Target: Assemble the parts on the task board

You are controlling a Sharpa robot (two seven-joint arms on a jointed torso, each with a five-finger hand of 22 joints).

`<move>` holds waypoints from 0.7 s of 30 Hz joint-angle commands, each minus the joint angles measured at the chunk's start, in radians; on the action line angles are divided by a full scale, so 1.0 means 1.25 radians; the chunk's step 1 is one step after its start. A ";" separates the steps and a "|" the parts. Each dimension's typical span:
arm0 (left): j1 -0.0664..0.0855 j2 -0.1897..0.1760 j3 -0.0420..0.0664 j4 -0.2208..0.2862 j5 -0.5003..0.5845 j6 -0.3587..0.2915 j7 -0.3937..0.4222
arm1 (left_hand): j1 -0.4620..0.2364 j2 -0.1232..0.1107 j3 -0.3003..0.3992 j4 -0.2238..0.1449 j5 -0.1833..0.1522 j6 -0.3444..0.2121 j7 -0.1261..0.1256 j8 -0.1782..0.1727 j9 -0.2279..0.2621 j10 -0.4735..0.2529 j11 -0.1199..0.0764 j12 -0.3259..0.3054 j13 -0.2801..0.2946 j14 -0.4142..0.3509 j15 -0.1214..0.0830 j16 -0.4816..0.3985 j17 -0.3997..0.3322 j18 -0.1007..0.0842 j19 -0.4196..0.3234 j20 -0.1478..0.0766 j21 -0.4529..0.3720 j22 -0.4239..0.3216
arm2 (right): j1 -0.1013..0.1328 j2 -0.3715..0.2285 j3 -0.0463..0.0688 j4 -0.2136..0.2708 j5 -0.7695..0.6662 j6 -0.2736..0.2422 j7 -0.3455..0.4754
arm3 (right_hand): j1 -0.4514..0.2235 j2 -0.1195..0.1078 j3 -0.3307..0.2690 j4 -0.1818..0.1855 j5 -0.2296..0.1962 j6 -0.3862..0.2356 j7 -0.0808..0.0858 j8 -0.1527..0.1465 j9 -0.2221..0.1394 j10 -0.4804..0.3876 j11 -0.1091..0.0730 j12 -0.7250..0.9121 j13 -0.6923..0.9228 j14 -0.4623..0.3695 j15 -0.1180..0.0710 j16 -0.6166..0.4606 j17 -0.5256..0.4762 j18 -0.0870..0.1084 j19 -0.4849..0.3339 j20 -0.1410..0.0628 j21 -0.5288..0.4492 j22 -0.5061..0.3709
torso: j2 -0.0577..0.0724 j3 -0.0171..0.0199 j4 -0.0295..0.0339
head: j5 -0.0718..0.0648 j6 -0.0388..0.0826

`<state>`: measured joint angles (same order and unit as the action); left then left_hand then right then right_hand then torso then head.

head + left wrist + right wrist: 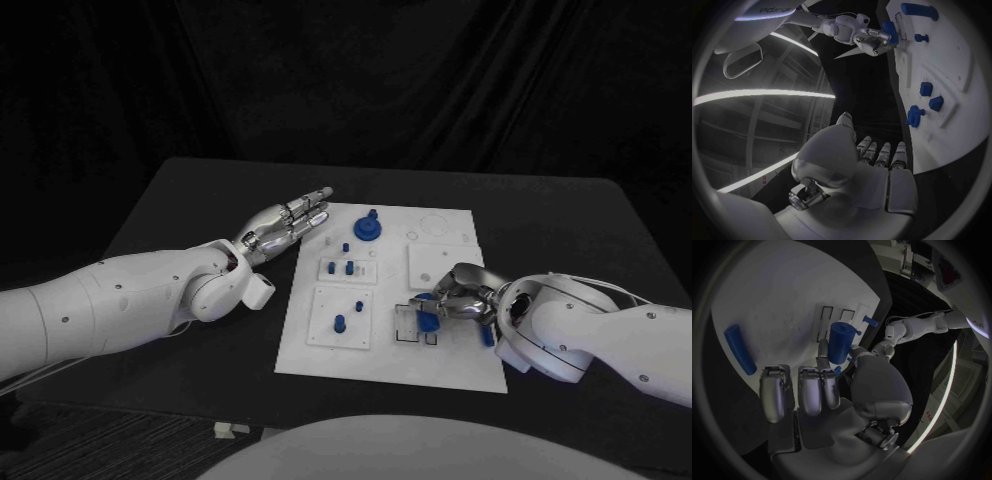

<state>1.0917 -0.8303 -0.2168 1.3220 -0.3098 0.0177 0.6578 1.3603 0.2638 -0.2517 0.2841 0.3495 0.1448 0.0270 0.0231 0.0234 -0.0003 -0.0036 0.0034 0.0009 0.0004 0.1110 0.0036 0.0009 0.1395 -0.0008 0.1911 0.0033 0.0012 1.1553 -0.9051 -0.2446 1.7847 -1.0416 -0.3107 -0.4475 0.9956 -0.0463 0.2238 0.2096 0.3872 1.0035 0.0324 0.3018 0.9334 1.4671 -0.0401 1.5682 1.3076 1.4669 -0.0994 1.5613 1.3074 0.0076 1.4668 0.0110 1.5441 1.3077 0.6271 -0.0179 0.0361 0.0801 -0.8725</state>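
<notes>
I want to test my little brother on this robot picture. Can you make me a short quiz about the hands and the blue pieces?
1. True or false: the left hand holds a blue piece.
2. Which hand holds the blue cylinder? A) left B) right
3. Fill in: the blue pieces lie on a ___ board.

Key: 1 false, it is open beside the board. 2 B. 3 white.
</notes>
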 commanded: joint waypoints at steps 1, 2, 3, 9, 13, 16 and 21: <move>-0.001 0.002 0.001 0.000 0.004 0.011 0.005 | 0.006 -0.001 0.002 -0.001 0.003 0.002 0.004 0.005 0.001 0.000 0.006 -0.003 -0.001 0.000 0.007 -0.003 -0.001 0.010 0.001 0.006 -0.003 -0.001 | -0.002 0.006 0.000 -0.001 -0.025 0.020 -0.029 | -0.009 -0.001 0.045 -0.047 -0.019 -0.002 0.004 -0.007 0.003 0.083 0.007 0.002 0.211 0.078 0.007 -0.005 0.185 0.002 0.067 0.008 -0.007 0.199 | 0.000 -0.0001 0.0006 | 0.000 0.000; -0.001 0.002 0.001 0.000 0.004 0.012 0.005 | 0.006 -0.001 0.002 -0.001 0.003 0.002 0.004 0.005 0.001 0.000 0.006 -0.003 -0.001 0.000 0.007 -0.003 -0.001 0.010 0.001 0.006 -0.003 -0.001 | -0.002 0.008 0.000 -0.001 -0.030 0.022 -0.032 | -0.010 -0.001 0.044 -0.046 -0.022 -0.003 0.004 -0.007 0.003 0.083 0.007 0.002 0.211 0.077 0.007 -0.005 0.184 0.003 0.066 0.008 -0.008 0.198 | 0.000 -0.0002 0.0006 | 0.000 0.000; -0.001 0.003 0.001 0.000 0.004 0.012 0.005 | 0.007 -0.001 0.002 -0.002 0.004 0.003 0.004 0.005 0.001 0.000 0.007 -0.003 -0.001 0.000 0.008 -0.003 -0.001 0.009 0.001 0.007 -0.003 -0.001 | -0.003 0.009 0.000 -0.001 -0.033 0.025 -0.034 | -0.011 -0.001 0.043 -0.045 -0.024 -0.004 0.004 -0.008 0.003 0.083 0.007 0.002 0.211 0.077 0.007 -0.006 0.183 0.003 0.065 0.008 -0.009 0.198 | 0.000 -0.0002 0.0006 | -0.001 0.000; -0.001 0.004 0.001 -0.001 0.004 0.014 0.005 | 0.007 0.000 0.002 -0.002 0.004 0.003 0.005 0.005 0.001 0.000 0.007 -0.003 -0.001 0.000 0.009 -0.003 -0.001 0.009 0.001 0.008 -0.003 -0.001 | -0.003 0.018 0.000 -0.003 -0.054 0.043 -0.047 | -0.021 -0.003 0.027 -0.036 -0.053 -0.013 0.009 -0.013 0.005 0.083 0.011 0.002 0.211 0.075 0.010 -0.010 0.174 0.006 0.060 0.011 -0.019 0.194 | -0.001 -0.0004 -0.0004 | 0.002 0.000; -0.001 0.003 0.001 -0.002 0.004 0.014 0.004 | 0.007 0.000 0.002 -0.002 0.004 0.003 0.005 0.005 0.001 0.000 0.007 -0.003 -0.001 0.000 0.009 -0.003 -0.001 0.009 0.001 0.008 -0.003 -0.001 | -0.004 0.021 0.000 -0.001 -0.060 0.050 -0.052 | -0.024 -0.003 0.022 -0.033 -0.060 -0.014 0.010 -0.014 0.006 0.083 0.012 0.002 0.211 0.075 0.011 -0.011 0.173 0.007 0.059 0.011 -0.021 0.193 | -0.001 -0.0001 -0.0002 | 0.003 0.000; -0.001 0.003 0.001 -0.003 0.004 0.015 0.004 | 0.007 0.000 0.002 -0.002 0.004 0.003 0.005 0.005 0.001 0.000 0.007 -0.003 -0.001 0.000 0.009 -0.003 -0.001 0.009 0.001 0.008 -0.003 -0.001 | -0.005 0.023 0.000 -0.001 -0.061 0.052 -0.053 | -0.033 -0.002 0.010 -0.024 -0.090 -0.015 0.011 -0.015 0.008 0.083 0.013 0.002 0.211 0.075 0.012 -0.012 0.172 0.007 0.059 0.013 -0.022 0.193 | -0.001 -0.0001 -0.0006 | 0.003 0.000; -0.002 0.004 0.001 -0.004 0.004 0.016 0.003 | 0.007 0.000 0.002 -0.002 0.004 0.003 0.005 0.005 0.001 0.000 0.007 -0.003 -0.001 0.000 0.009 -0.003 -0.001 0.009 0.001 0.008 -0.003 -0.001 | -0.005 0.026 0.000 -0.001 -0.062 0.059 -0.055 | -0.055 -0.001 -0.019 -0.003 -0.153 -0.015 0.011 -0.016 0.012 0.083 0.013 0.002 0.211 0.074 0.012 -0.014 0.168 0.008 0.057 0.014 -0.026 0.192 | -0.001 -0.0004 -0.0002 | 0.002 0.000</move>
<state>1.0914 -0.8272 -0.2168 1.3162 -0.3098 0.0249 0.6528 1.3603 0.2638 -0.2517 0.2841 0.3495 0.1448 0.0270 0.0231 0.0233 -0.0003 -0.0037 0.0034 0.0013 0.0004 0.1183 0.0036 0.0013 0.1395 0.0029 0.1947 0.0033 0.0014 1.1540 -0.8725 -0.2426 1.7828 -1.1049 -0.2654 -0.4847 0.9376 -0.0436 0.2057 0.2046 0.2030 0.9915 0.0444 0.2863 0.9478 1.4632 -0.0300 1.5682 1.3074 1.4669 -0.0929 1.5486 1.3074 0.0076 1.4633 0.0217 1.5168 1.3075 0.6262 -0.0181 0.0356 0.0836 -0.8725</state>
